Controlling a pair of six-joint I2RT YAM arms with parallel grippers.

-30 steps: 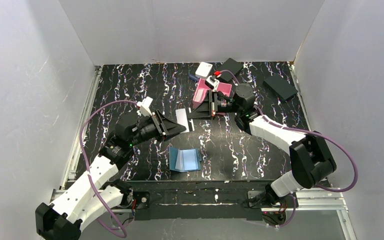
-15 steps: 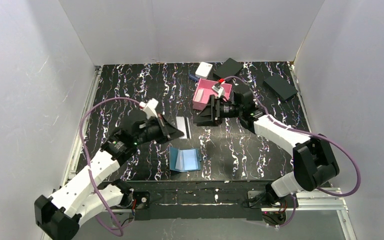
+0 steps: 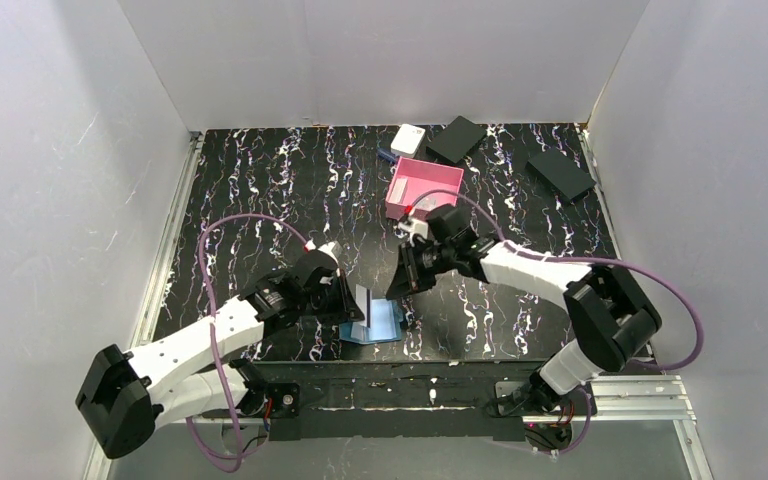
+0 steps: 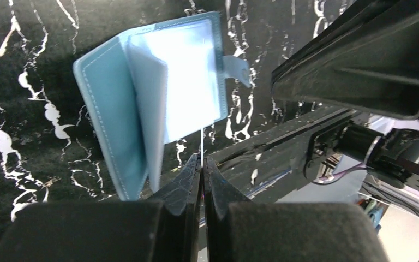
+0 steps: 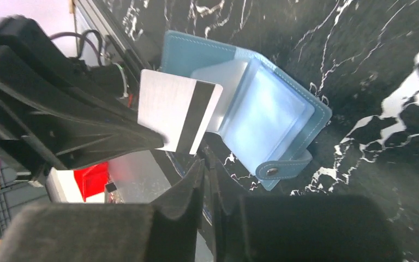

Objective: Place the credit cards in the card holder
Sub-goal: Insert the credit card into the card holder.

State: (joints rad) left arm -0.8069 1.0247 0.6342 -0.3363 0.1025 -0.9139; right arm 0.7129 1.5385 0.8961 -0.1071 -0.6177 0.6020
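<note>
Both arms dropped from mid-table onto the wallet (image 4: 191, 82); left gripper (image 4: 202, 164) is clamped on one card (image 5: 177, 117), whose free edge hangs over the open wallet just past the fingertips, not slotted yet. The right gripper (image 5: 204, 164) is nearly closed and empty, with the wallet just ahead of it. Insertion looks next.

Card holder (image 3: 375, 322) lay open on the table (image 3: 260, 190) near its front edge, about centre. Left gripper (image 3: 356, 305) stood just left of it, with a credit card (image 5: 177, 117) on edge over the holder's left half, and right gripper (image 3: 407, 276) was just behind and right. Open tray (image 3: 430, 163) sat well behind, a small box (image 3: 408, 138) beyond its far-left corner, one flat box (image 3: 457, 138) behind it and another (image 3: 561, 174) farther right.
</note>
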